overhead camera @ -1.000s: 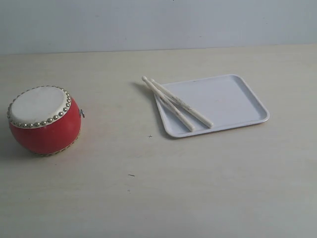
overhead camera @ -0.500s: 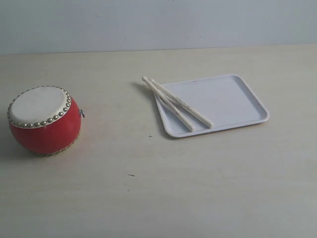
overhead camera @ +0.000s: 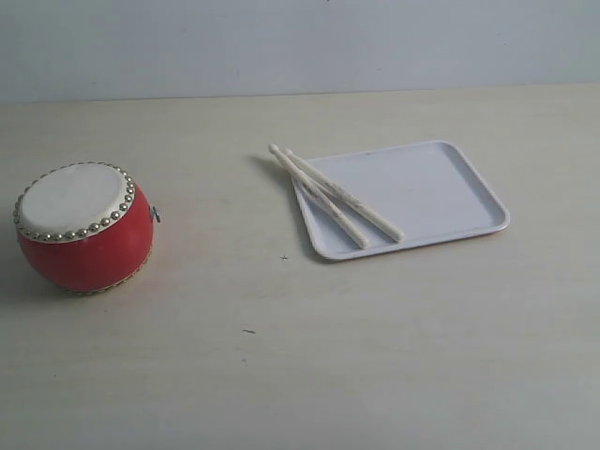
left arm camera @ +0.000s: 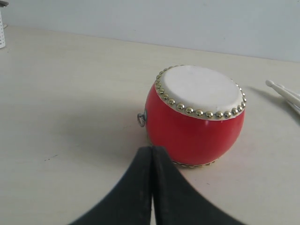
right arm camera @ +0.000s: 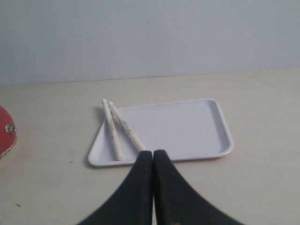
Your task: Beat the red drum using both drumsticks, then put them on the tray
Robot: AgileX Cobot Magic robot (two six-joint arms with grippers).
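Both sticks [overhead camera: 333, 195] on tray [overhead camera: 441, 187], ahead of right gripper [right arm camera: 153, 154]; drum [overhead camera: 84, 225] left of tray, ahead of left gripper [left arm camera: 152, 150]; both jaws clenched, empty.

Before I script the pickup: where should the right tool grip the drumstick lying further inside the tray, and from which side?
Probably from above near its butt end, right tool closing across the shaft: that drumstick rests on the tray, and its neighbour diverges there.

Lab-like test bench, pale wood-grain tabletop [overhead camera: 281, 375], plain grey-white wall [overhead camera: 300, 47] behind, staged props
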